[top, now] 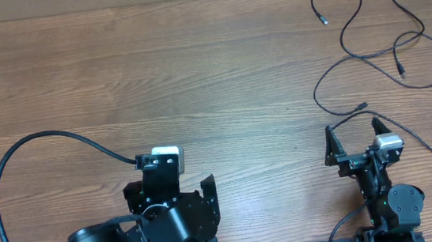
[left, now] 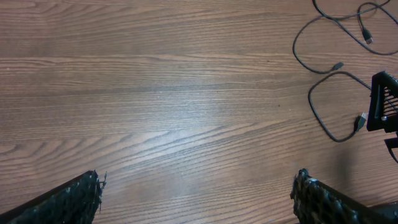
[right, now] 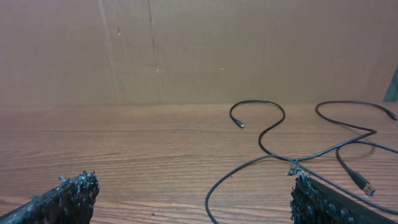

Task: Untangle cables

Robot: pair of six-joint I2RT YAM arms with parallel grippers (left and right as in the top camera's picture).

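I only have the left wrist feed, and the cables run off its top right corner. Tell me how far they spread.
Observer: Overhead, the cables lie in loose, crossing loops over the far right part of the table and run off the right edge of that view.
Operator: Report what the right gripper is doing; I only see a sliver of it.
Observer: The right gripper faces the nearest strands from the near side, with its jaws wide open and nothing held between them.
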